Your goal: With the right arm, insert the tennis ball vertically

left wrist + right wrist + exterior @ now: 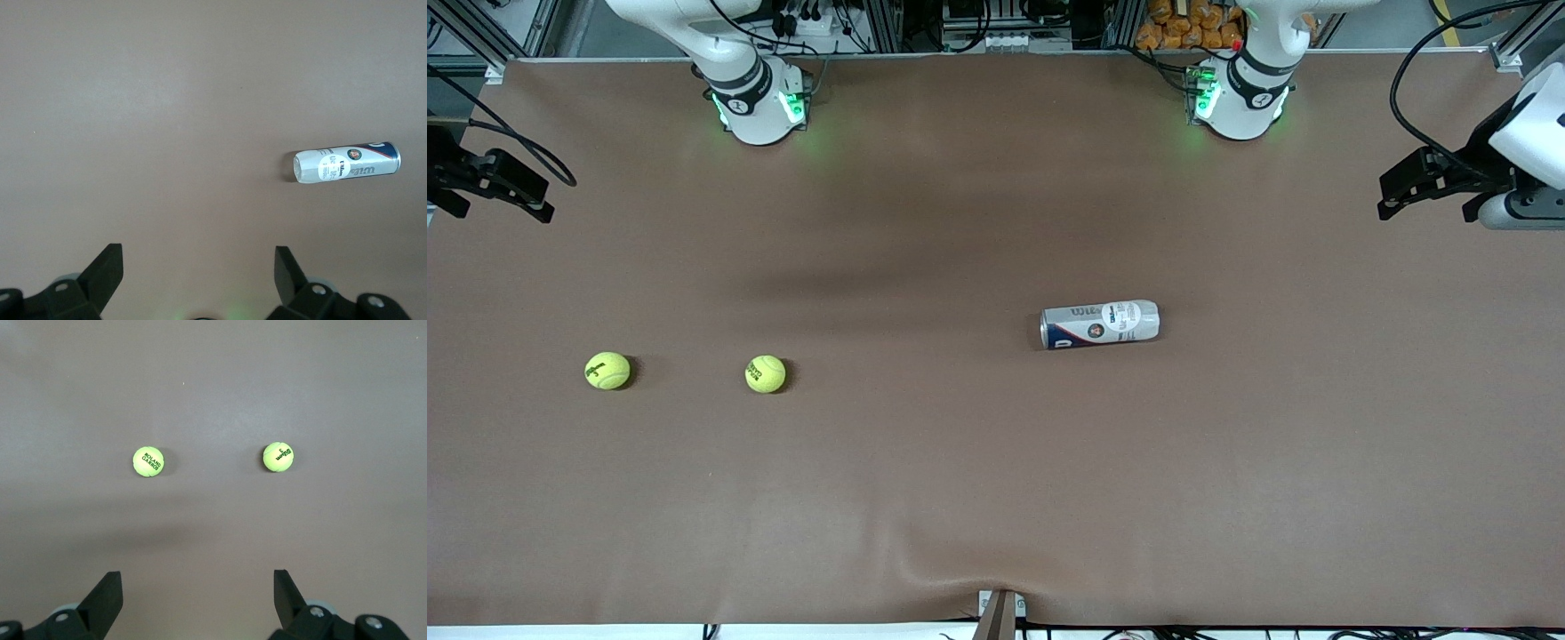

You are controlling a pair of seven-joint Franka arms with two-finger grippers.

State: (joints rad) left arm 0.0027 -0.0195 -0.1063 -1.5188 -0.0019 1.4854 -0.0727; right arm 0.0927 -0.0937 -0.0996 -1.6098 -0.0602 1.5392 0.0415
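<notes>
Two tennis balls (607,371) (765,374) lie apart toward the right arm's end of the bare brown bench (960,489), the can (1100,324) lies on its side mid-bench, and the wrist views show the left tool (199,267) and right tool (198,587) wide open, empty.

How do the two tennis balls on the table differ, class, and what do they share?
The ball nearest the right arm's end lies closer to the table's edge; the other ball lies closer to the can. Their black print differs: the second reads ROLAND GARROS. Both are yellow-green, equal-sized, untouched.
</notes>
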